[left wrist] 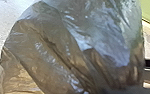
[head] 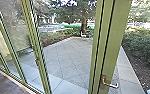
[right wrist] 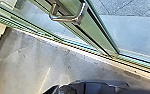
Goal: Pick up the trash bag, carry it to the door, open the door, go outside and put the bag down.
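The translucent grey-brown plastic trash bag (left wrist: 66, 55) is close to your left wrist camera — you can't tell how far either gripper is open, or what it holds. The green-framed glass door (head: 117, 37) is closed; pass too near and its silver metal handle (head: 111, 85) could snag the bag.

Dark part of the robot's own body (right wrist: 98, 88), in the right wrist view
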